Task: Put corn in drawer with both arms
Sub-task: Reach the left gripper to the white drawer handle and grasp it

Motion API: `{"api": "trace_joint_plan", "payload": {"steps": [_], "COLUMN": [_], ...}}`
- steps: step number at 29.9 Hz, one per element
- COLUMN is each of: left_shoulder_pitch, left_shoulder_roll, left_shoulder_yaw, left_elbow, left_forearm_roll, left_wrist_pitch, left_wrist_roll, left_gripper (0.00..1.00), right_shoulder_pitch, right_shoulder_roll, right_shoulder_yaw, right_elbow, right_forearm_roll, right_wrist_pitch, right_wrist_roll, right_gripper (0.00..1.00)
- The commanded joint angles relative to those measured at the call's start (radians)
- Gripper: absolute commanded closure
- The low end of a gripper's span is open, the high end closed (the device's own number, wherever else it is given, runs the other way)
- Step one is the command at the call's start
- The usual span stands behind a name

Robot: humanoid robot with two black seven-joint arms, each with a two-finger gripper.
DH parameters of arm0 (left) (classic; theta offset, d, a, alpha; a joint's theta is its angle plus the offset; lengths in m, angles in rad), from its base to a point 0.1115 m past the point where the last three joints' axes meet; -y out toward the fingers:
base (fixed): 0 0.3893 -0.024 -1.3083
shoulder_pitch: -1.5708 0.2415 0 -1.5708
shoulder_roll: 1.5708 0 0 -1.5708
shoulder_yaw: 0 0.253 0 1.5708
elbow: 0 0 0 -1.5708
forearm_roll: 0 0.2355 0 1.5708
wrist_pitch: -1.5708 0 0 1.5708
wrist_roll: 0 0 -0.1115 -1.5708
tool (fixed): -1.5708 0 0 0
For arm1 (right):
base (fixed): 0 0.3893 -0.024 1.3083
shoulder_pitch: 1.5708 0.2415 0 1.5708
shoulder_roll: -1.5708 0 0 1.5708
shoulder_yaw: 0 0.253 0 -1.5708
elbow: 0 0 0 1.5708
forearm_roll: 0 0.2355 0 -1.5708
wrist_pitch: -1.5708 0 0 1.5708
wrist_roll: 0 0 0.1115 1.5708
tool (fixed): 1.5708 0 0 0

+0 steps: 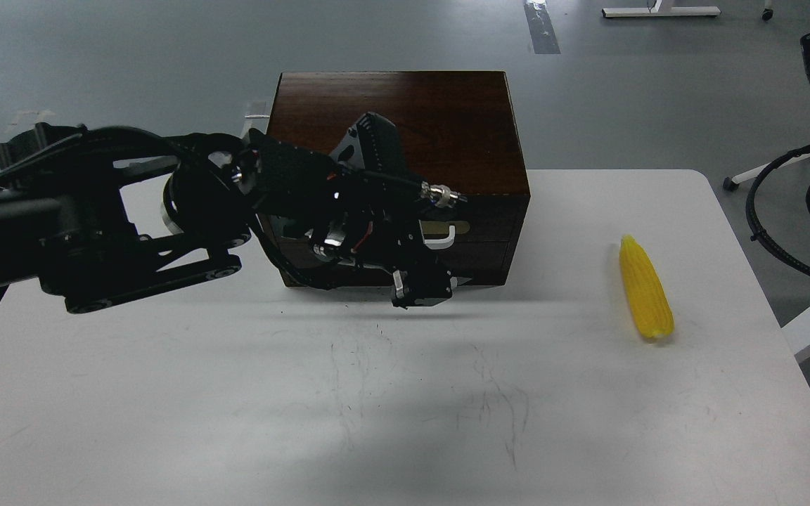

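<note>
A: where's the corn?
B: lying on the white table, right side, long axis running near-to-far, well apart from the left gripper.
A: jaws?
B: too dark, can't tell. It's hanging right by the white handle of the shut drawer. Right gripper isn't visible.

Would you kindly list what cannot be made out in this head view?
- Left gripper: dark against the cabinet, so whether its fingers are open or shut is unclear.
- Drawer: the left arm hides most of its front; only part of the white handle shows.
- Right gripper: cut off by the right edge.
- Corn: its underside.
</note>
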Motion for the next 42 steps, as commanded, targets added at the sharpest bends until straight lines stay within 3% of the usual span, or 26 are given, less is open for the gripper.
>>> {"api": "trace_joint_plan", "payload": {"steps": [1,8,39,42], "left_shoulder_pitch": [-0.031,-0.013,0.012,0.012], "left_shoulder_roll": [-0.025,-0.040,-0.030,-0.030], "left_shoulder_yaw": [0.103,0.116,0.134,0.132], "left_elbow": [0.015,0.102,0.196,0.196], "left_forearm_roll": [0.068,0.074,0.074,0.074], "left_wrist_pitch": [0.000,0.000,0.000,0.000], "left_wrist_roll": [0.000,0.000,-0.038,-0.043], "left_gripper": [0.22,0.21,0.21,0.25], "right_shoulder_pitch": [0.000,-0.004,0.006,0.006], "right_shoulder_roll": [-0.013,-0.020,-0.022,-0.025], "right_shoulder_yaw": [0.000,-0.002,0.000,0.000], "right_elbow": [0.000,0.000,-0.040,-0.041], "right_forearm_roll": [0.000,0.000,0.000,0.000], "right_wrist_pitch": [0.000,0.000,0.000,0.000], "right_wrist_roll": [-0.001,-0.001,-0.001,-0.001], "right_gripper": [0.00,0.00,0.00,0.00]}}
